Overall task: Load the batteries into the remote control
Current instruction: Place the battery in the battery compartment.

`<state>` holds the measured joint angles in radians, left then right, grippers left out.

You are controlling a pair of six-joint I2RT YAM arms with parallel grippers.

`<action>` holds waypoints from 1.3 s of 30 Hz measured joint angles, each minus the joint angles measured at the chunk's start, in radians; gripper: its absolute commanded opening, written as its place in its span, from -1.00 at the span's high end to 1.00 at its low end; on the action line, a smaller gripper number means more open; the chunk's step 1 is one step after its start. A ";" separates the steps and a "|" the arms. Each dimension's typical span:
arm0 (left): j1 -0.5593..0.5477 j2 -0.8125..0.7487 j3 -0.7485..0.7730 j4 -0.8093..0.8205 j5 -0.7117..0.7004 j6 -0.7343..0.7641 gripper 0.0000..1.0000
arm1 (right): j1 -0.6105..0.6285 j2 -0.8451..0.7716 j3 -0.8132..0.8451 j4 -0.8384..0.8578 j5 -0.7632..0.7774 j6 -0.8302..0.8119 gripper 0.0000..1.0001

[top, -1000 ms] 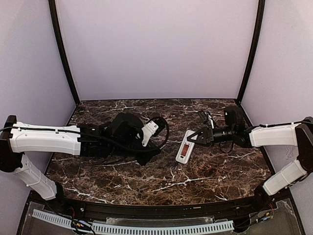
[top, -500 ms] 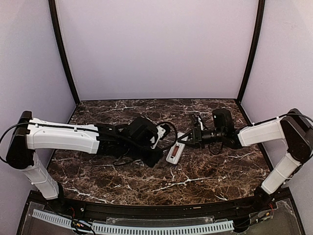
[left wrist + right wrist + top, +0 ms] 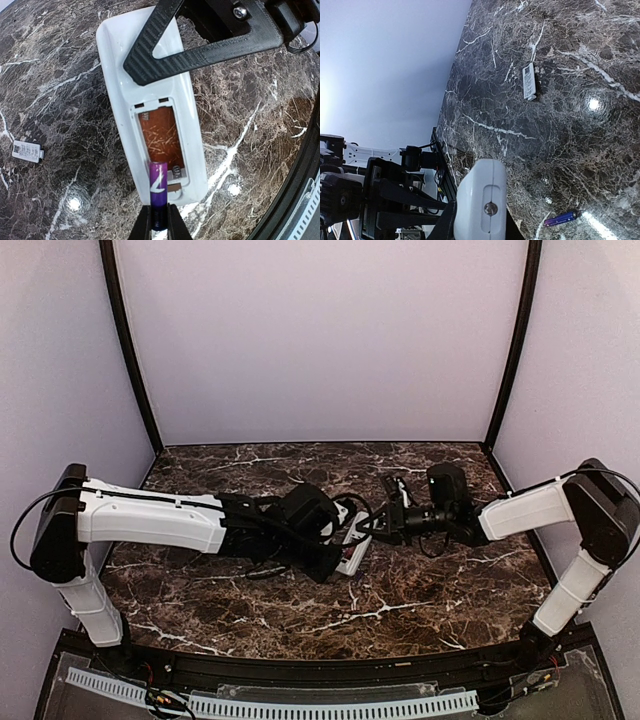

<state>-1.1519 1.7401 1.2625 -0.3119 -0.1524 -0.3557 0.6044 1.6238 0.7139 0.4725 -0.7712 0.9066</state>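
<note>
The white remote control (image 3: 120, 95) is back side up, its recessed battery bay (image 3: 159, 136) open and orange inside. My left gripper (image 3: 160, 222) is shut on a purple battery (image 3: 158, 187). The battery's far tip is over the near end of the bay, beside a spring contact. My right gripper (image 3: 477, 222) is shut on the remote's other end (image 3: 481, 200); its black finger (image 3: 200, 45) crosses the remote. A second purple battery (image 3: 560, 218) lies on the marble. In the top view both grippers meet at the remote (image 3: 353, 552) mid-table.
A small white battery cover (image 3: 529, 81) lies loose on the dark marble table (image 3: 430, 590); it also shows in the left wrist view (image 3: 26, 150). The black frame rail (image 3: 300, 200) runs along the table's near edge. Pale walls enclose the back and sides.
My right gripper has carried the remote leftward to mid-table. My left gripper has moved down with the battery until it meets the remote.
</note>
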 measured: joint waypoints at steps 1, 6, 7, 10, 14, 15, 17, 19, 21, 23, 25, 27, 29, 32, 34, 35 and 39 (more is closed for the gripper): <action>0.000 0.003 0.003 -0.003 -0.003 -0.001 0.99 | 0.001 0.002 0.004 0.002 0.005 0.003 1.00; 0.000 0.023 0.035 -0.031 -0.020 -0.013 0.99 | 0.008 0.010 0.013 0.007 0.011 0.012 1.00; 0.000 0.027 0.045 -0.037 -0.025 -0.016 0.99 | 0.009 0.011 0.013 0.007 0.011 0.012 1.00; 0.000 0.040 0.064 -0.050 -0.041 -0.026 0.99 | 0.010 0.014 0.013 0.007 0.011 0.014 1.00; 0.000 0.064 0.094 -0.076 -0.058 -0.038 0.99 | 0.010 0.014 0.013 0.007 0.015 0.015 1.00; 0.000 0.069 0.100 -0.080 -0.061 -0.040 0.99 | 0.010 0.014 0.013 0.007 0.015 0.015 1.00; 0.000 0.081 0.117 -0.094 -0.072 -0.045 0.99 | 0.010 0.014 0.013 0.006 0.017 0.015 1.00; 0.000 0.090 0.131 -0.106 -0.078 -0.049 0.99 | 0.010 0.014 0.013 0.006 0.019 0.015 1.00; 0.000 0.099 0.143 -0.114 -0.085 -0.055 0.99 | 0.011 0.015 0.013 0.006 0.024 0.015 1.00; 0.000 0.106 0.152 -0.121 -0.093 -0.063 0.99 | 0.011 0.015 0.013 0.006 0.029 0.015 1.00; 0.000 0.113 0.163 -0.132 -0.097 -0.071 0.99 | 0.011 0.016 0.013 0.006 0.033 0.015 1.00; 0.001 0.118 0.170 -0.138 -0.098 -0.076 0.99 | 0.011 0.016 0.013 0.006 0.036 0.016 1.00; 0.003 0.127 0.184 -0.148 -0.099 -0.081 0.99 | 0.011 0.017 0.013 0.007 0.039 0.016 1.00; 0.005 0.144 0.206 -0.161 -0.100 -0.089 0.99 | 0.011 0.019 0.013 0.007 0.043 0.018 1.00; 0.005 0.153 0.212 -0.164 -0.103 -0.095 0.98 | 0.013 0.023 0.014 0.008 0.043 0.020 1.00; 0.005 0.155 0.216 -0.169 -0.103 -0.098 0.97 | 0.014 0.024 0.014 0.007 0.044 0.020 1.00; 0.006 0.166 0.228 -0.185 -0.103 -0.112 0.89 | 0.016 0.030 0.014 0.008 0.048 0.023 1.00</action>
<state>-1.1454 1.9057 1.4902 -0.4965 -0.2550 -0.4679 0.6209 1.6535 0.7277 0.4801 -0.7235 0.9298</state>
